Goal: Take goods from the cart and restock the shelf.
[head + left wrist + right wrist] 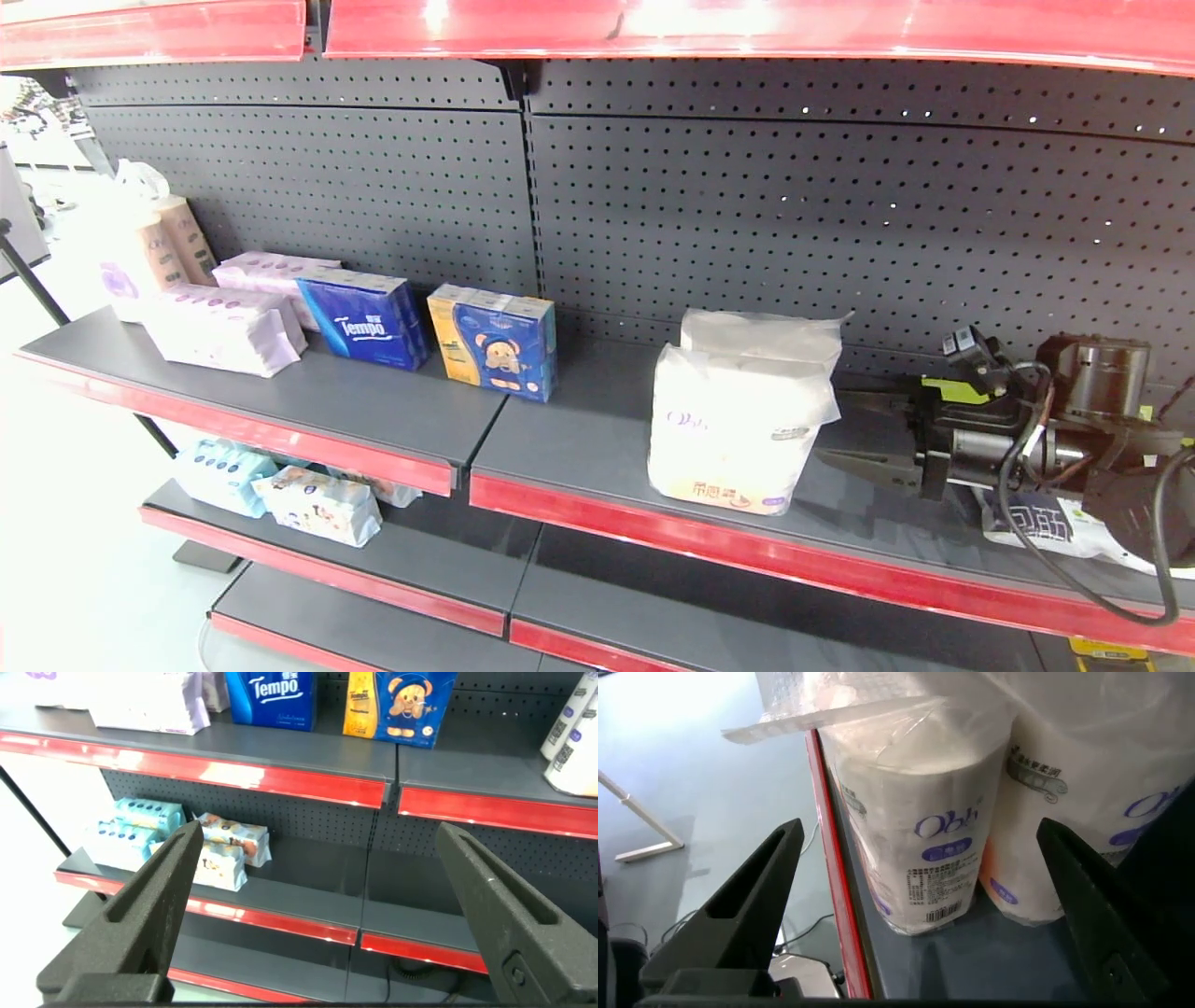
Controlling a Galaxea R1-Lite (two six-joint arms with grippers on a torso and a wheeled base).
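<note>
A white pack of toilet rolls stands on the middle shelf, close to its red front edge. My right gripper hovers just right of the pack, level with it, open, its fingers apart and holding nothing. From the right wrist view the pack fills the space ahead of the open right gripper. My left gripper is open and empty in front of the lower shelves.
Left on the middle shelf are a blue tissue pack, a yellow and blue bear pack and lilac packs. Another white pack lies under my right arm. Four packs lie on the lower shelf. Bare shelf separates the bear pack from the rolls.
</note>
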